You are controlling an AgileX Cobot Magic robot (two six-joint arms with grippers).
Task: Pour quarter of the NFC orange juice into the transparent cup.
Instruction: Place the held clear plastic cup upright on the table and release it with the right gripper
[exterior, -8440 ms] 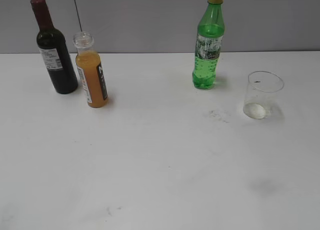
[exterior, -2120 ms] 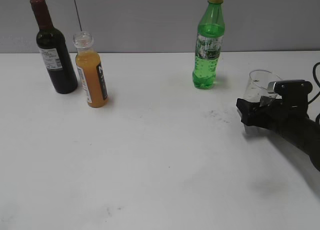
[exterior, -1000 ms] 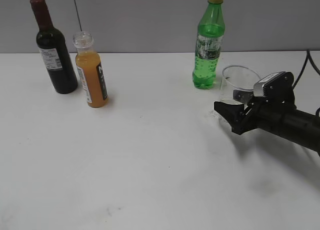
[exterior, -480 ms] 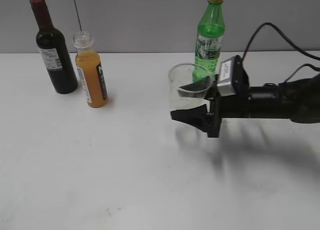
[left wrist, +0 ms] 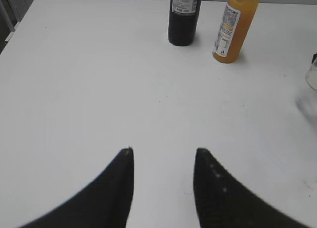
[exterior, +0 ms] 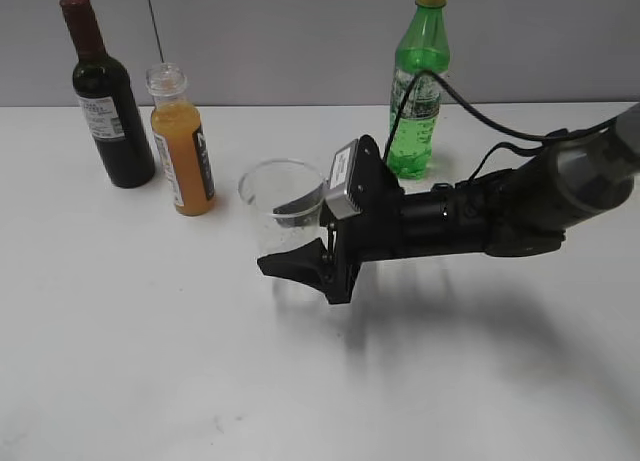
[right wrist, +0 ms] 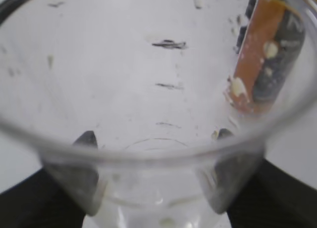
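Note:
The NFC orange juice point(exterior: 182, 146) stands upright and uncapped at the back left; it also shows in the left wrist view point(left wrist: 235, 25) and, through the cup, in the right wrist view point(right wrist: 265, 55). My right gripper point(exterior: 300, 239) is shut on the transparent cup point(exterior: 280, 196), which is empty, and holds it upright right of the juice bottle. In the right wrist view the cup point(right wrist: 148, 114) fills the frame, between the fingers point(right wrist: 153, 144). My left gripper point(left wrist: 163, 151) is open and empty over bare table, out of the exterior view.
A dark wine bottle point(exterior: 105, 101) stands just left of the juice bottle and also shows in the left wrist view point(left wrist: 184, 15). A green bottle point(exterior: 415, 91) stands at the back, behind my right arm. The white table point(exterior: 200, 361) ends at a grey wall.
My right gripper came in from the right, closed on the cup and carried it left across the table to a spot near the juice bottle. The bottles stayed put.

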